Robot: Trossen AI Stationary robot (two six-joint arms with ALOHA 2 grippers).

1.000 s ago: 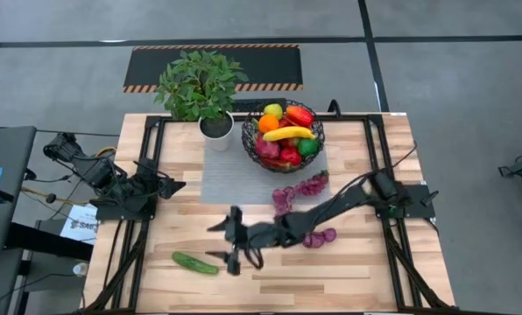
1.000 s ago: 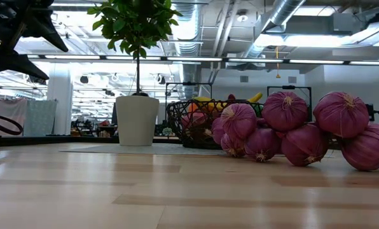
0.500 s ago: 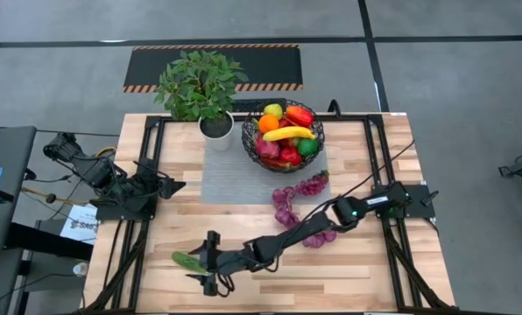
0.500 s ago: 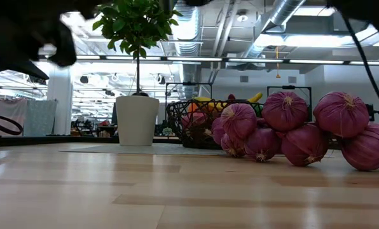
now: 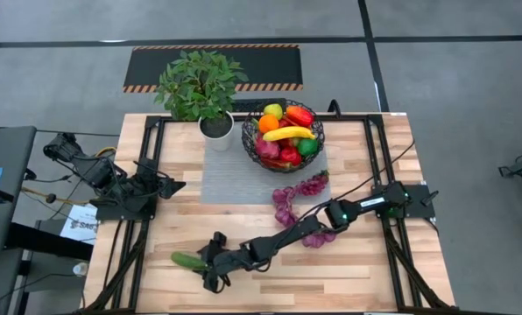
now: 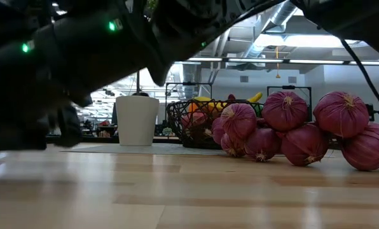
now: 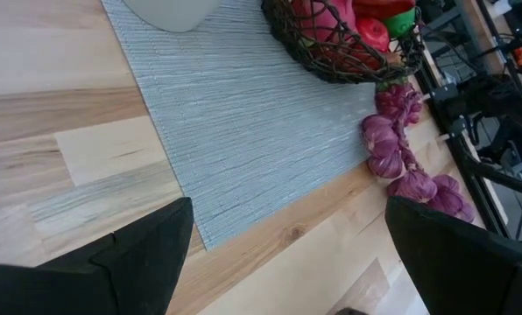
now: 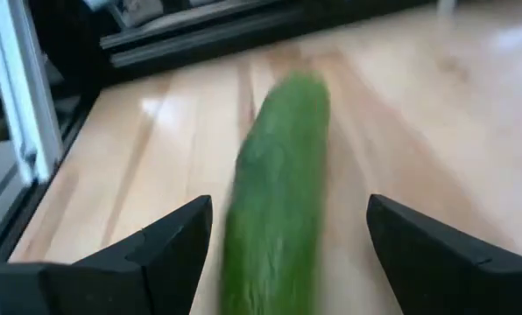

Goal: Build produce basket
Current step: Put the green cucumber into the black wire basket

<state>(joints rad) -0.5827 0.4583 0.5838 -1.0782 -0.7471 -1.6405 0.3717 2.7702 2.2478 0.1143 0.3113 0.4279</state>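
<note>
right gripper [image 8: 283, 254] open — straddling cucumber [image 8: 274, 197]

Grey floor [image 5: 471, 105], striped mat [image 5: 213, 68], ceiling ducts [image 6: 285, 16]

partly readable letters "SA…" on white sheet at left
</note>
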